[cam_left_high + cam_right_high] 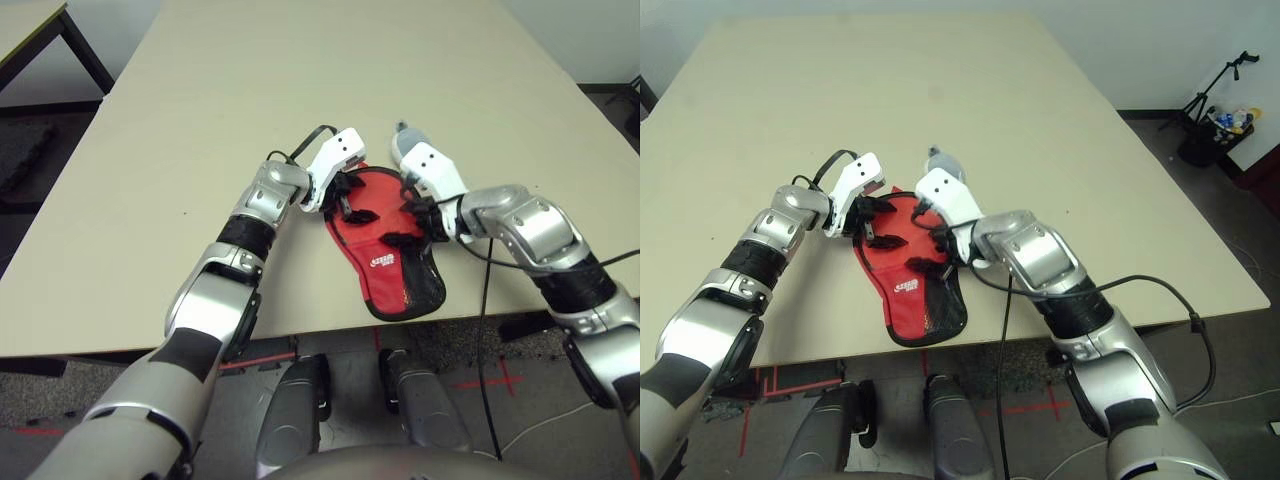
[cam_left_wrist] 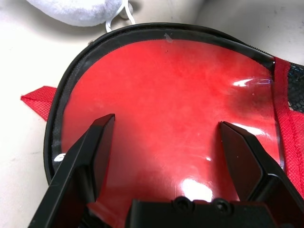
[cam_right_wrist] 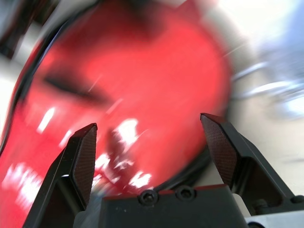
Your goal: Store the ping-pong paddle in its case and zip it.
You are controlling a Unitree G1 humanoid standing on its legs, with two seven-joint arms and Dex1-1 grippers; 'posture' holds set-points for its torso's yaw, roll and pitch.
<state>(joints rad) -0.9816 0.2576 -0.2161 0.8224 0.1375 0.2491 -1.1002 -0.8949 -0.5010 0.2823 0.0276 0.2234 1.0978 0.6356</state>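
A red case (image 1: 385,250) lies near the front edge of a beige table (image 1: 300,80). Both grippers, left (image 2: 164,142) and right (image 3: 152,142), hover over its round end with fingers spread, holding nothing. Its contents cannot be told.

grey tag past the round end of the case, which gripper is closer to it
Right. The right gripper hangs over the case's right side, that arm's white housing reaching almost to the grey tag; the left gripper is over the left side.
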